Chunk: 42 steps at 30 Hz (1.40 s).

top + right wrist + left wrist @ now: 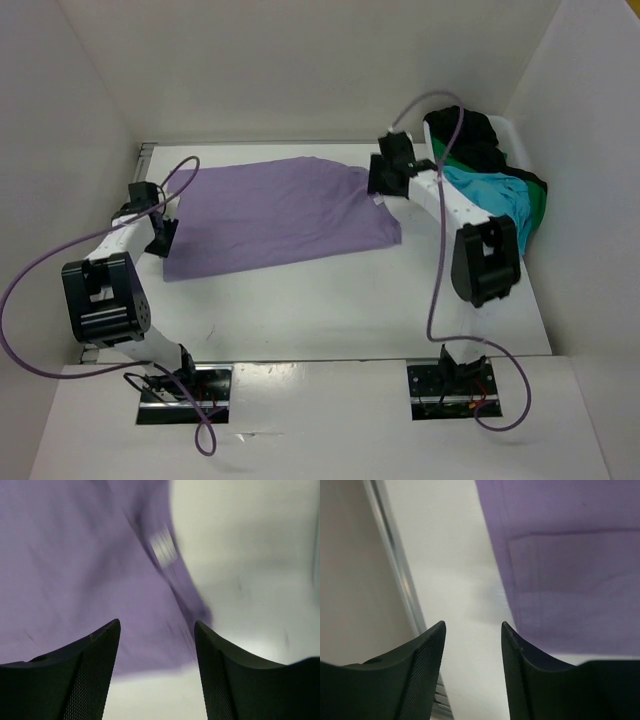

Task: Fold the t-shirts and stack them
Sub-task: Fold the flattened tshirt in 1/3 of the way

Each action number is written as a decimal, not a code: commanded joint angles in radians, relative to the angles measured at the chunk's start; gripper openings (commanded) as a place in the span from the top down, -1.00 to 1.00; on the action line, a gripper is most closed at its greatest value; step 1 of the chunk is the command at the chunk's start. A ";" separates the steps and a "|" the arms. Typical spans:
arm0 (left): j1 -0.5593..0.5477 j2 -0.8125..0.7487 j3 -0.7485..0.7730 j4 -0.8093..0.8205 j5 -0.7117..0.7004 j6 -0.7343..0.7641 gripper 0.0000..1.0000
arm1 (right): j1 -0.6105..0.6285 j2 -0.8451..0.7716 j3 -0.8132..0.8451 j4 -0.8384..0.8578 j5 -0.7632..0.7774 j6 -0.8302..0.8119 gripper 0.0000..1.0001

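Lying spread flat on the table (pixel 330 300), the lavender t-shirt (pixel 280 215) is kept apart from the heap of black, green and turquoise t-shirts (pixel 490 175) at the far right and is flanked, seemingly for a fold, by the left gripper (pixel 472 627) and right gripper (pixel 157 625), both parted and empty.

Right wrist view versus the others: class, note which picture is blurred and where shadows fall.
Right wrist view: the lavender purple cloth t-shirt and its white label are smeared; left wrist view: seams clear, shadow on the white table beside the cloth; top external view: crisp, evenly lit.
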 commanded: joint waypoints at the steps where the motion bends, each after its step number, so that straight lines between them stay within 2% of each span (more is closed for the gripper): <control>1: 0.019 -0.085 -0.017 -0.122 0.187 -0.072 -0.14 | -0.022 -0.177 -0.303 -0.044 -0.020 0.129 -0.33; 7: 0.019 -0.026 -0.062 -0.102 0.165 -0.073 -0.16 | -0.086 -0.117 -0.398 -0.003 -0.094 0.186 -0.38; 15: 0.019 0.060 -0.053 -0.064 0.165 -0.063 -0.16 | -0.115 -0.050 -0.411 0.048 -0.158 0.186 -0.38; 18: 0.019 0.072 -0.043 -0.064 0.187 -0.063 -0.16 | -0.116 -0.038 -0.411 0.058 -0.192 0.186 0.01; 19: 0.019 0.072 -0.043 -0.064 0.187 -0.063 -0.05 | -0.116 -0.038 -0.421 0.058 -0.201 0.186 0.40; 20: 0.019 0.072 -0.043 -0.064 0.199 -0.063 -0.05 | -0.116 -0.038 -0.421 0.058 -0.202 0.186 0.60; 22: 0.019 0.081 -0.043 -0.076 0.228 -0.054 0.37 | -0.116 -0.047 -0.432 0.039 -0.179 0.186 0.94; 23: 0.019 0.090 -0.043 -0.076 0.237 -0.044 0.59 | -0.116 -0.047 -0.432 0.016 -0.169 0.195 1.00; 25: 0.019 0.090 -0.043 -0.088 0.247 -0.043 0.93 | -0.125 -0.099 -0.455 -0.027 -0.160 0.204 1.00; 26: 0.019 0.090 -0.043 -0.101 0.247 -0.031 0.97 | -0.134 -0.125 -0.469 -0.040 -0.160 0.220 1.00; 32: 0.019 -0.028 -0.053 -0.194 0.256 0.030 1.00 | -0.160 -0.376 -0.595 -0.155 -0.169 0.275 1.00; 35: 0.019 -0.113 -0.063 -0.245 0.235 0.075 1.00 | -0.160 -0.401 -0.595 -0.214 -0.206 0.316 1.00; 39: 0.019 -0.146 -0.063 -0.346 0.186 0.122 1.00 | -0.160 -0.392 -0.605 -0.273 -0.261 0.356 1.00; 40: 0.019 -0.161 -0.074 -0.355 0.172 0.122 1.00 | -0.160 -0.392 -0.606 -0.287 -0.261 0.356 0.96; 42: 0.019 -0.181 -0.109 -0.364 0.136 0.136 1.00 | -0.151 -0.438 -0.606 -0.329 -0.271 0.385 0.50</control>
